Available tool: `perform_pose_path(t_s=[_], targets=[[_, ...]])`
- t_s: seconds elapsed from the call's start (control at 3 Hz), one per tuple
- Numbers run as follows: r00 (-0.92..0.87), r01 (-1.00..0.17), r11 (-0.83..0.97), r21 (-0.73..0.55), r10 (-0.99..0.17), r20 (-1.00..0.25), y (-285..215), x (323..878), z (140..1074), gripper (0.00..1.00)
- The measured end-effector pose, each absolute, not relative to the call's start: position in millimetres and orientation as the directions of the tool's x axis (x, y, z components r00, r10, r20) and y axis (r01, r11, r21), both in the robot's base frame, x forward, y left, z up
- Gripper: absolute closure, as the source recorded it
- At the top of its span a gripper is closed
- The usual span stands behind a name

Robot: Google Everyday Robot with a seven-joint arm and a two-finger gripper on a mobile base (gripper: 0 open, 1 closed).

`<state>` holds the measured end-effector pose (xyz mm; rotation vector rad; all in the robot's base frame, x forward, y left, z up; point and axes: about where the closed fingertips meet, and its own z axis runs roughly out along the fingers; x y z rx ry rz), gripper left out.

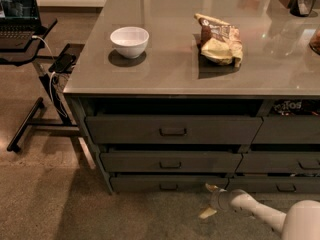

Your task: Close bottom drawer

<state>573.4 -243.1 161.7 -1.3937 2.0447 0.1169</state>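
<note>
The bottom drawer [169,183] is the long slim dark grey front lowest in the left stack, with a small dark pull [168,187] at its centre. It sits nearly in line with the two taller drawer fronts above it, and none of its inside shows. My gripper [209,200] is low at the drawer's right end, just in front of it, on a white arm [260,213] coming from the lower right. Its two pale fingers are spread apart and hold nothing; the upper fingertip [212,187] is at the drawer's right lower corner.
The grey counter [175,69] carries a white bowl [129,40] and a crumpled snack bag [218,44]. A stack of similarly wide drawers [280,161] stands to the right. A laptop stand with cables [35,59] stands on the floor at the left.
</note>
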Motion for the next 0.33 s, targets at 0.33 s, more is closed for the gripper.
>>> perform_pose_path(t_s=[0.33], targets=[[-0.222, -0.859, 0.43, -0.277, -0.801, -0.556, -243.1, 573.4, 161.7, 0.0]])
